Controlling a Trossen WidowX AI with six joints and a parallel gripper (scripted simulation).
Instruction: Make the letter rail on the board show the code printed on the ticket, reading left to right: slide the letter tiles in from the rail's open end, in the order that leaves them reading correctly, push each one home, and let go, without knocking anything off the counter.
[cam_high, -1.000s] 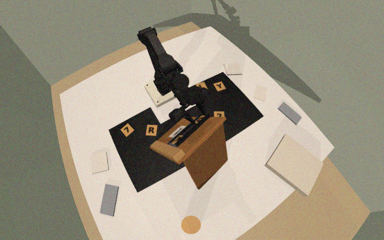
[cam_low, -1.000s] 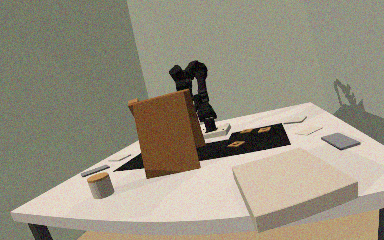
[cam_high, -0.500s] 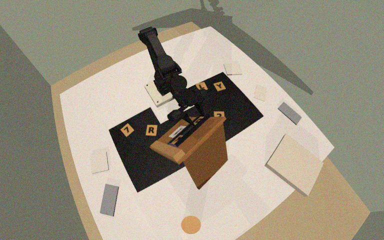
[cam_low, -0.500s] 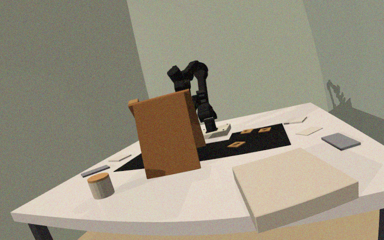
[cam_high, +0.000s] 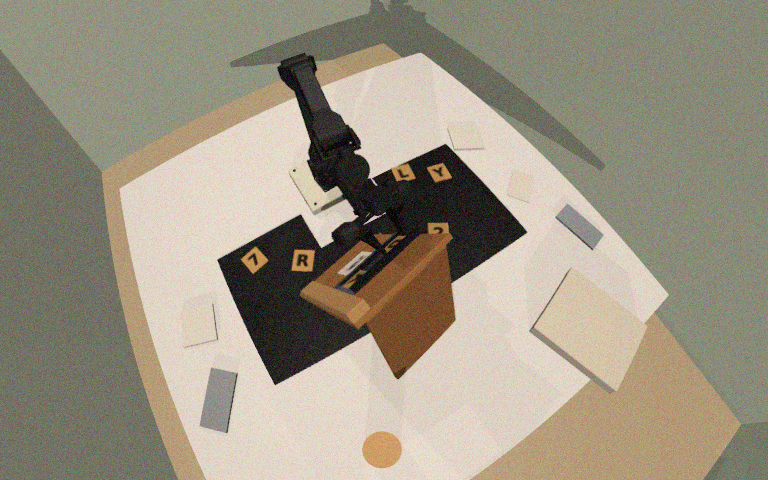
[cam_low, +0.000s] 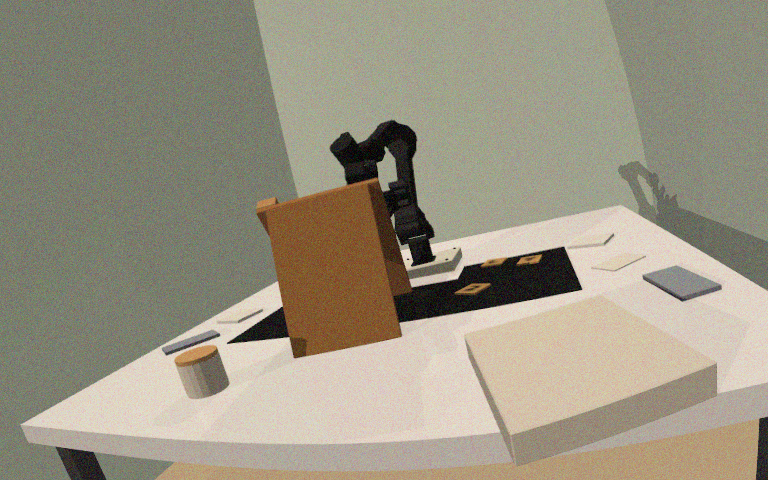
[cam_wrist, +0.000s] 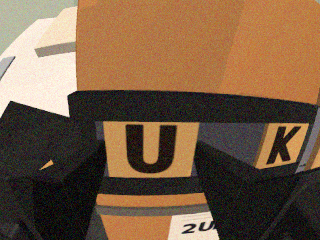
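Observation:
My gripper (cam_wrist: 151, 147) is shut on the U tile (cam_wrist: 116, 167), which sits upright between the rail's dark lips (cam_wrist: 225, 109). The K tile (cam_wrist: 284, 145) stands farther right in the rail, with a bare gap between the two. The ticket (cam_high: 354, 264) (cam_wrist: 187, 231) below is partly covered by a finger; "2U" shows. Loose tiles 7 (cam_high: 254, 259), R (cam_high: 303, 260), L (cam_high: 403, 172) and Y (cam_high: 439, 172) lie on the black mat (cam_high: 254, 316). Another tile (cam_high: 438, 228), perhaps a 2, is partly hidden by the board (cam_high: 416, 294) (cam_low: 334, 266). The board hides the gripper in the exterior view.
A lidded canister (cam_high: 381, 450) (cam_low: 202, 373) stands on the counter behind the board. A large beige slab (cam_high: 589, 328) (cam_low: 589, 362) lies by the counter's edge. Grey blocks (cam_high: 219, 400) (cam_high: 579, 226) and thin pale plates (cam_high: 199, 324) (cam_high: 520, 186) lie outside the mat.

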